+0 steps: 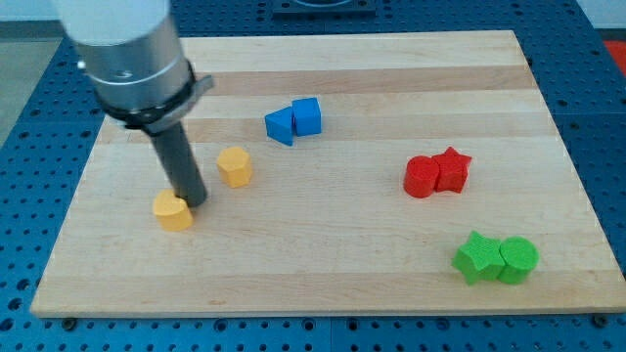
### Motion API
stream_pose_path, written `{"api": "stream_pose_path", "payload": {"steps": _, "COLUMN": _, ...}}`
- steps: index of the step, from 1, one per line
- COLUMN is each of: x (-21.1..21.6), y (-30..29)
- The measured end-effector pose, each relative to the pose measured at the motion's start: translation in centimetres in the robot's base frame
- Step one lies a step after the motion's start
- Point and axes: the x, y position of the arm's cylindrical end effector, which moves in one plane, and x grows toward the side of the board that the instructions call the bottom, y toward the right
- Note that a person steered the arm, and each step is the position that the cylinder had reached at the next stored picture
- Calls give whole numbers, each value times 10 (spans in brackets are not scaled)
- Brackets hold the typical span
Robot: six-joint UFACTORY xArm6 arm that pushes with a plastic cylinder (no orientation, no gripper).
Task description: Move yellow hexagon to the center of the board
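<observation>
The yellow hexagon (pixel 235 166) lies left of the board's middle. A second yellow block (pixel 173 211), shape unclear, lies lower left of it. My tip (pixel 194 202) is down on the board, touching the upper right side of that second yellow block and a short way lower left of the hexagon. The rod and the arm's grey body rise from there to the view's top left.
Two blue blocks (pixel 293 120) sit together above the middle. A red cylinder (pixel 422 177) and red star (pixel 452 169) touch at the right. A green star (pixel 476 257) and green cylinder (pixel 518 259) touch at the lower right. The wooden board (pixel 323 264) lies on a blue perforated table.
</observation>
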Motion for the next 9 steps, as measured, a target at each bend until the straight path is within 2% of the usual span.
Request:
{"api": "stream_pose_path", "payload": {"steps": 1, "x": -10, "y": 6}}
{"api": "stream_pose_path", "payload": {"steps": 4, "x": -37, "y": 99}}
{"api": "stream_pose_path", "payload": {"steps": 5, "x": -42, "y": 108}}
{"api": "stream_pose_path", "payload": {"steps": 7, "x": -42, "y": 38}}
{"api": "stream_pose_path", "payload": {"steps": 9, "x": -48, "y": 90}}
